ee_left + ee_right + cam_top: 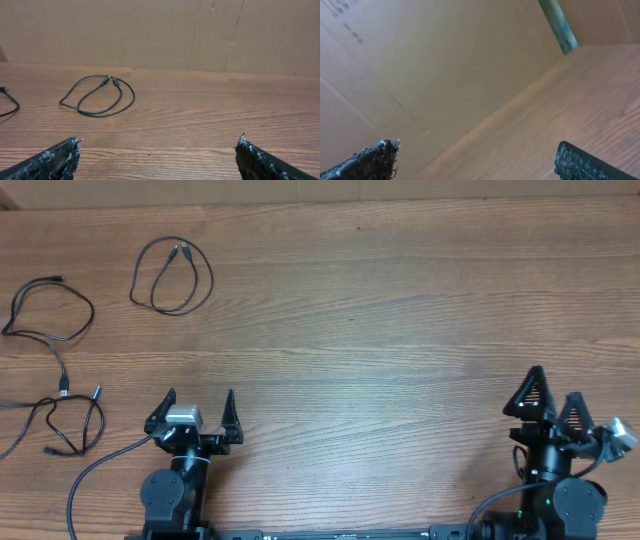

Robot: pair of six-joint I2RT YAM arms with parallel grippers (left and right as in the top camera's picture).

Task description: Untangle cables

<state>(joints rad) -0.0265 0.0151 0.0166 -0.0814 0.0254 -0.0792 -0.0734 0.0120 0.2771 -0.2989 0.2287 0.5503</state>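
Three thin black cables lie apart on the wooden table at the far left. One cable loop (172,276) (99,96) lies furthest back. A second cable (48,312) curls to its left, and only its end (9,104) shows in the left wrist view. The third cable (68,425) lies at the left edge near the front. My left gripper (197,406) (159,142) sits open near the table's front edge, right of the third cable, with nothing between its fingers. My right gripper (548,394) (477,146) stands open at the front right, far from every cable, tilted towards the wall.
A cardboard wall (160,30) runs along the table's back edge. A green strip (559,25) leans against the wall in the right wrist view. A thicker black arm cable (90,475) trails off the left gripper's camera.
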